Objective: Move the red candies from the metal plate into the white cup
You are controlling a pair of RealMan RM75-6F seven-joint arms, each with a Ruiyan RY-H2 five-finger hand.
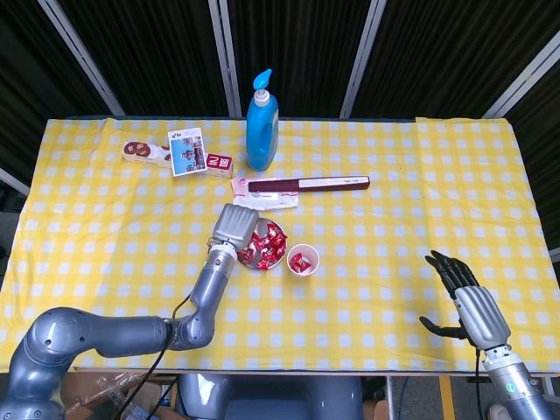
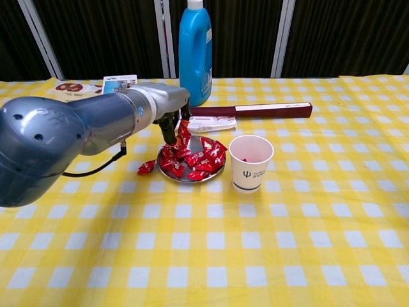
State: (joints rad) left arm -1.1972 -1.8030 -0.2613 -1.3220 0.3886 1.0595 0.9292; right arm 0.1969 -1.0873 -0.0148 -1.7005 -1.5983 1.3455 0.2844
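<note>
**Surfaces on your table**

You see glossy red foil-like wrappers on the candies, heaped in a shiny metal plate. The cup looks matt white paper. Your left hand has smooth grey metallic casing. The cloth is matt checked fabric; the bottle is glossy blue plastic.

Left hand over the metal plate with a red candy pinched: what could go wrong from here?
1. The left hand holds a red candy only at its edge, so it may drop before reaching the white paper cup.
2. The cup is light and stands close to the round metal plate; a sideways sweep could tip it.
3. One stray candy already lies on the cloth beside the plate; further picks may scatter more.
</note>
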